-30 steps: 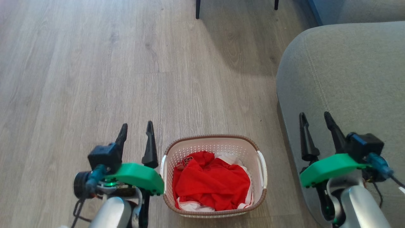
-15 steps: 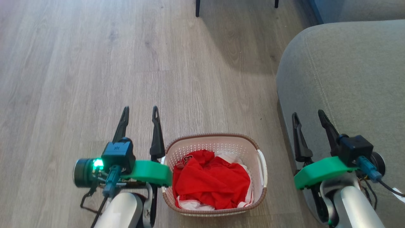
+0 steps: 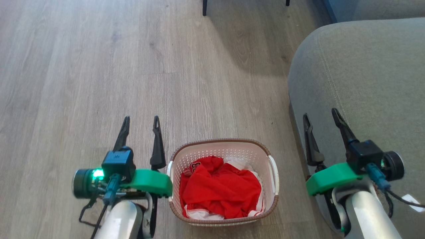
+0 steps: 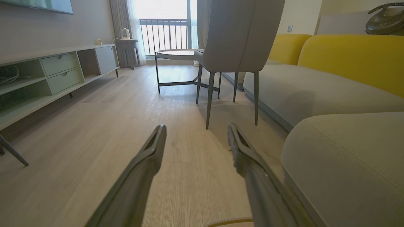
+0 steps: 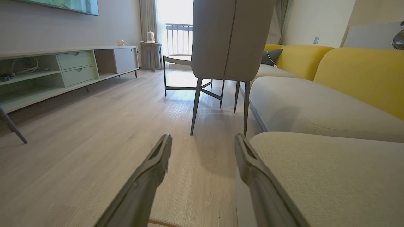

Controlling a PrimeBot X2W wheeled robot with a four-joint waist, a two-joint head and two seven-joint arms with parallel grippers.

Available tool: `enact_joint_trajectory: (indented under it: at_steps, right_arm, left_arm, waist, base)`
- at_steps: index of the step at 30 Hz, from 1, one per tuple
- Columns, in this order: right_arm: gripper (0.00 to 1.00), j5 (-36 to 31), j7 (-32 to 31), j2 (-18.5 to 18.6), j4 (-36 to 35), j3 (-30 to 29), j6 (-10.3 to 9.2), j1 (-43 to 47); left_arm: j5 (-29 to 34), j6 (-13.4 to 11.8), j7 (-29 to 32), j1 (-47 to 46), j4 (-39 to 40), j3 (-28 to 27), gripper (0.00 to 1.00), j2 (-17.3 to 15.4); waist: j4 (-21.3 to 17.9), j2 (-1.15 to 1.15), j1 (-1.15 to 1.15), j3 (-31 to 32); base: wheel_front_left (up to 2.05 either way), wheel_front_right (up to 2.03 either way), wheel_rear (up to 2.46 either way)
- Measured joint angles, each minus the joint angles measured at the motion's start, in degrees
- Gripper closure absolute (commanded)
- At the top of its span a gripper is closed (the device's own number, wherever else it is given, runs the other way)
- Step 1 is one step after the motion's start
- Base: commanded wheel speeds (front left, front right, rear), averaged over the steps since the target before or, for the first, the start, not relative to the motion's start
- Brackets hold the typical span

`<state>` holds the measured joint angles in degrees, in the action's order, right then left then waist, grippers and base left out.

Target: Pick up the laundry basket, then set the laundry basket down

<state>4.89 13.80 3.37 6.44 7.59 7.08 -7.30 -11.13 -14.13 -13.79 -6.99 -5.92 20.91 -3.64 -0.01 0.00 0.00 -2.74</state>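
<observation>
The laundry basket (image 3: 219,142) sits on the wood-look floor (image 3: 99,66), with a red garment (image 3: 219,192) bunched inside it; the left gripper (image 3: 141,119) hovers just left of the basket, fingers spread and empty; the right gripper (image 3: 320,114), likewise spread, hangs right of the basket, over the grey sofa (image 3: 365,76).

A home living room, folks: grey-and-yellow sofa (image 4: 315,88), dining chair (image 4: 233,34) just beside it, low media cabinet (image 4: 56,72) across the wood floor (image 4: 126,110).
</observation>
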Motion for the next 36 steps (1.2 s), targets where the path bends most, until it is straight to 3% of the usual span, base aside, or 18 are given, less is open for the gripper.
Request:
enact_joint_trajectory:
  at_steps: [6, 9, 11, 18, 36]
  right_arm:
    - [0.00, -0.8, 0.5, -0.1, 2.6, -0.3, 0.00, 0.0]
    - [0.00, -0.3, 0.5, -0.1, 4.5, -0.7, 0.00, 0.0]
    - [0.00, -0.2, 0.5, -0.1, 6.1, -1.3, 0.00, 0.0]
    - [0.00, 0.8, 0.5, -0.1, 8.0, -1.6, 0.00, 0.0]
    - [0.00, 1.1, 0.5, -0.2, 8.7, -1.5, 0.00, 0.0]
  left_arm:
    - [1.9, 0.0, -0.8, 0.1, -0.6, -3.2, 0.00, 0.6]
    - [-0.1, 0.0, -0.8, 0.1, -0.7, -3.5, 0.00, 0.6]
    - [-3.5, 2.3, -0.9, 0.2, -3.9, -3.3, 0.00, 0.7]
    - [-4.4, 3.6, -0.9, 1.2, -7.0, -4.5, 0.00, 0.7]
    - [-3.1, 4.0, -0.9, 1.2, -8.1, -4.1, 0.00, 0.7]
  waist:
    - [-0.3, 0.00, 0.00, -0.1]
    - [-0.6, 0.00, 0.00, -0.1]
    - [-0.7, 0.00, 0.00, 0.0]
    - [-1.0, 0.00, 0.00, 0.3]
    - [-0.9, 0.00, 0.00, 0.1]
  base:
    - [0.00, 0.00, 0.00]
    - [0.00, 0.00, 0.00]
    - [0.00, 0.00, 0.00]
    - [0.00, 0.00, 0.00]
    - [0.00, 0.00, 0.00]
